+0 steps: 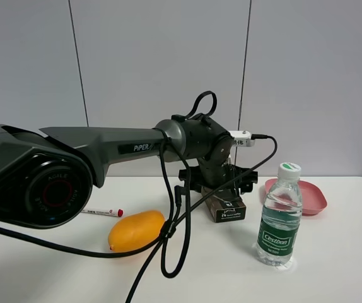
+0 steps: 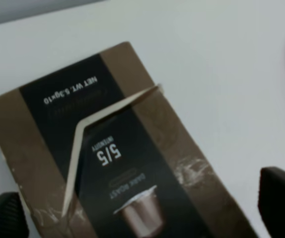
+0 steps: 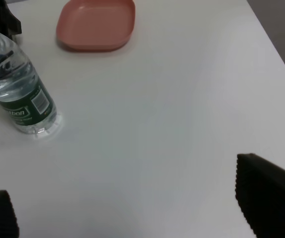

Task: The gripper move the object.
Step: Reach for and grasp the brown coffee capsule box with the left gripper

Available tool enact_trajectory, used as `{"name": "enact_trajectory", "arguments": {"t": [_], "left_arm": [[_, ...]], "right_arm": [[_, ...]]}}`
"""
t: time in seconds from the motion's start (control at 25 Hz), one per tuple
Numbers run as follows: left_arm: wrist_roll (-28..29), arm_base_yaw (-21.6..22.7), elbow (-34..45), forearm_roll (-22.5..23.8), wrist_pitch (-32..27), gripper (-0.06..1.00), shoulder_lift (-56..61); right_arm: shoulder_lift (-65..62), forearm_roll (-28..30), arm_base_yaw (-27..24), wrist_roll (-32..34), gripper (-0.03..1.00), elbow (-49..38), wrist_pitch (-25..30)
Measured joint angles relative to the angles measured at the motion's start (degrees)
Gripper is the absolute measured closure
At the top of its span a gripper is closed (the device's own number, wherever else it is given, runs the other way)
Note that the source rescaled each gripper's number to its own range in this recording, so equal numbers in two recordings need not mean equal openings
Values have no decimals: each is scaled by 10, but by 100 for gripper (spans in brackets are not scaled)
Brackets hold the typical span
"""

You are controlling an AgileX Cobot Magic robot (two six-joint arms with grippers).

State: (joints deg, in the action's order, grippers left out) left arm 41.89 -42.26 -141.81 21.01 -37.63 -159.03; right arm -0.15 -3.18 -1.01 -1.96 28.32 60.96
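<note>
Left gripper (image 1: 219, 187) is released, jaws spread wide, hanging nose-down over the coffee capsule box (image 1: 228, 207), just right of centre in the high view. In the left wrist view its black fingers (image 2: 280, 198) stand one on each side of the box. A strip of white table shows between the box edge and this finger; can't tell whether the other finger touches the cardboard. Box lies flat on the white table (image 1: 338, 271), brown sides, black panel up. Print reads "NET WT. 5.3g×10", "5/5 INTENSITY" and "DARK ROAST" over a capsule picture, and one pale flap edge is lifted off the top face. Dark grey "PiPER" arm (image 1: 105, 148) runs in from the left edge of the frame, with black cables (image 1: 168, 237) looping down off the wrist to the table in front. Orange-yellow mango (image 1: 136, 230) sits lower left of the box, near but not touching. Red-capped white marker (image 1: 103, 212) lies just behind the mango, further left. Green-labelled water bottle (image 1: 280, 216) stands upright, right of the box, apart. Pink plate (image 1: 307, 197) is behind the bottle, toward the right edge. Right gripper (image 3: 125, 183) is also released, fingers wide apart with only table surface between them; bottle and plate lie well ahead of it.
</note>
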Motion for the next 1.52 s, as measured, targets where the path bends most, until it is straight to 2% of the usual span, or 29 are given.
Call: {"name": "enact_trajectory", "arguments": {"t": [0.28,0.56,1.32,1.4,1.52], "left_arm": [[-26,0,0,33,0,-3,-3],[-68,0,0,36,0,-3,-3],[-76,0,-1,36,-18,-3,-14],[-76,0,-1,36,-19,1,-14],[-76,0,-1,36,-19,16,-15]], "right_arm": [[0,0,0,0,-3,0,0],[0,0,0,0,-3,0,0],[0,0,0,0,-3,0,0],[0,0,0,0,-3,0,0],[0,0,0,0,-3,0,0]]}}
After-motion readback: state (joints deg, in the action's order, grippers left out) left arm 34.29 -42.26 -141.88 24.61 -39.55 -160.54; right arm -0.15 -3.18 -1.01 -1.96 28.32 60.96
